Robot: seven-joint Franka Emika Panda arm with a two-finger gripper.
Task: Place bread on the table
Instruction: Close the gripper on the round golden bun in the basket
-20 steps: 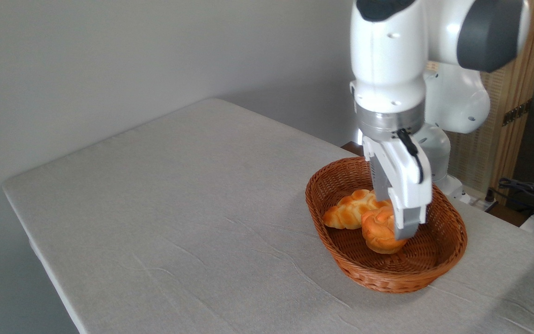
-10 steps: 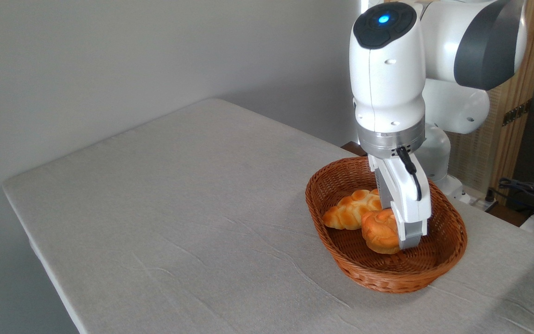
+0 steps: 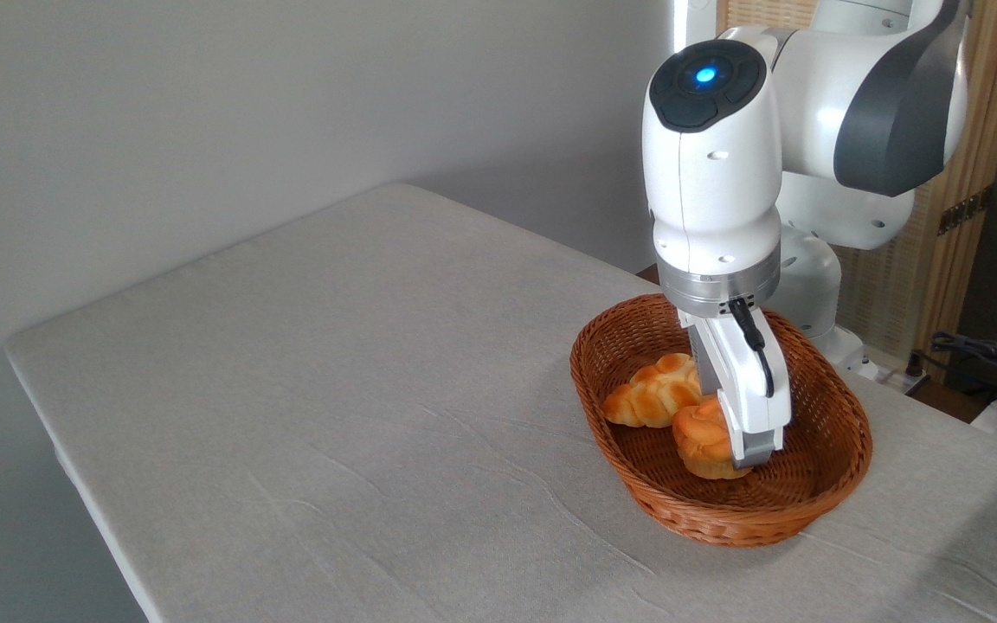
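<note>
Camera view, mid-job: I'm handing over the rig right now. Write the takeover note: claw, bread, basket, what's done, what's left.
Claw: down inside the wicker basket, right at the round bun. From this angle I cannot tell whether it is open or already shut on it.
Bread: sitting on the basket floor, beside the braided loaf, which is not the target.
Table: the grey cloth left of the basket is the drop area.
Done: the claw is at the bun.
Left: shut the claw on the bun if it isn't already, lift clear of the rim, move over the cloth, set down, release.
</note>
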